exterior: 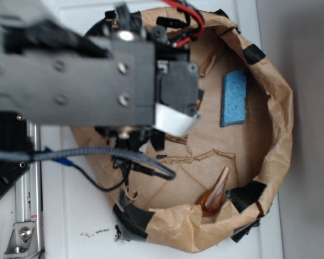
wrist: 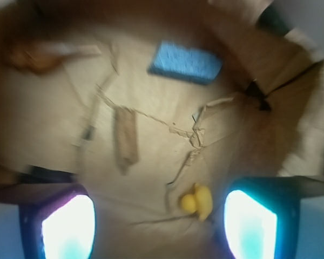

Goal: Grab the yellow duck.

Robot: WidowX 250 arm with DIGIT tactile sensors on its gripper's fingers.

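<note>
In the wrist view the yellow duck (wrist: pixel 197 201), a small glossy toy of two rounded blobs, lies on the brown paper floor between my fingers, much closer to the right fingertip (wrist: pixel 251 226) than to the left one (wrist: pixel 67 229). My gripper (wrist: pixel 159 226) is open and wide apart, with nothing held. In the exterior view the arm's body covers the duck, and the gripper's fingers are hidden under the wrist block (exterior: pixel 175 91).
A crumpled brown paper bowl (exterior: pixel 278 129) with black tape patches rings the work area. A blue sponge (exterior: pixel 234 97) (wrist: pixel 186 62) lies at the far side. An amber-brown cone-shaped piece (exterior: pixel 215 195) (wrist: pixel 35 56) rests against the paper wall. Cables (exterior: pixel 97 154) trail at the left.
</note>
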